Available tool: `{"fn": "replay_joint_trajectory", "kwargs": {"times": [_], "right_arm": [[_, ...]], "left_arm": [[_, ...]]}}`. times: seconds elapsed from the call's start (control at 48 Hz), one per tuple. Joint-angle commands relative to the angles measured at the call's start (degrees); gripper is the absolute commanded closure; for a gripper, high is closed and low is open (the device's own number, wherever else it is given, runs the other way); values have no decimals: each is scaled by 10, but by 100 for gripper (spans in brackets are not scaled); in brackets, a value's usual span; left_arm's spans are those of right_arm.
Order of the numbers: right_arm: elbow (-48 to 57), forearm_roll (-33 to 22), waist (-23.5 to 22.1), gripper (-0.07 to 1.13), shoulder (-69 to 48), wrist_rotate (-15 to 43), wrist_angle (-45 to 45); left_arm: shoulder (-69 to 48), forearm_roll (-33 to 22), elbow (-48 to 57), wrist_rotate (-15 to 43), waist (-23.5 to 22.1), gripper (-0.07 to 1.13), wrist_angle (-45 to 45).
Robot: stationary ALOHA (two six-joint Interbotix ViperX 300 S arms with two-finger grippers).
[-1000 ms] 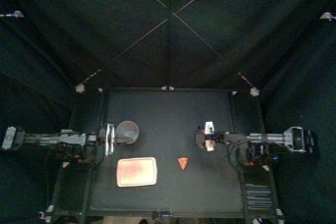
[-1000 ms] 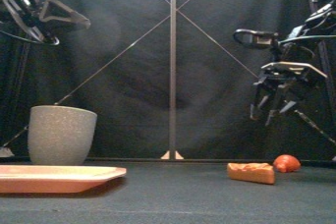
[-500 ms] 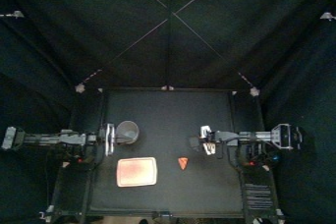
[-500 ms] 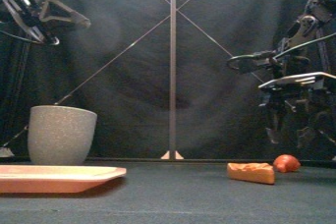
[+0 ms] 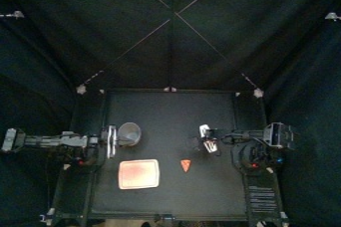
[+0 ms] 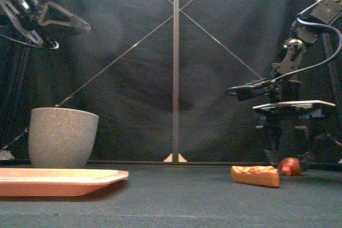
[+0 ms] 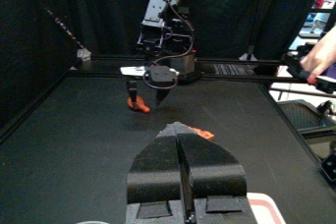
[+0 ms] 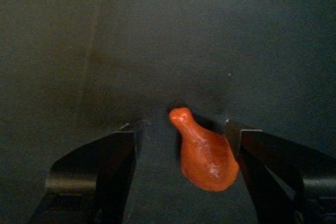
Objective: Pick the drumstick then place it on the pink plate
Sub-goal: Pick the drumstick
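The orange-red drumstick (image 8: 199, 156) lies on the black table at the right, its thin end pointing up in the right wrist view. My right gripper (image 8: 183, 127) hangs open just above it, one jaw on each side; in the front view this gripper (image 6: 285, 144) is directly over the drumstick (image 6: 290, 166). The pink plate (image 5: 140, 176) lies flat at the front left, with nothing on it. At the left, my left gripper (image 7: 184, 165) is shut and holds nothing; it stays high in the front view (image 6: 40, 17).
An orange wedge-shaped toy (image 6: 257, 176) lies just left of the drumstick, between it and the plate. A tall grey speckled cup (image 6: 63, 137) stands behind the plate near the left arm.
My right gripper has come down from well above the table to just over the drumstick, with its jaws now straddling it. The left arm has not moved.
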Motion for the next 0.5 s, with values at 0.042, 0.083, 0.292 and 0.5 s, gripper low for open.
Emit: {"fn": "replay_joint_trajectory", "kwargs": {"times": [0.042, 0.083, 0.292, 0.5], "right_arm": [[-10, 3, -8, 9, -6, -2, -2], [-9, 5, -11, 10, -6, -2, -3], [-7, 0, -18, 30, 1, -2, -3], [-4, -2, -18, 45, 22, -2, -12]], "left_arm": [[3, -1, -9, 1, 1, 103, -6], [3, -1, -9, 2, 1, 103, -6], [3, -1, -8, 2, 2, 103, -11], [3, -1, -8, 1, 1, 103, -11]]}}
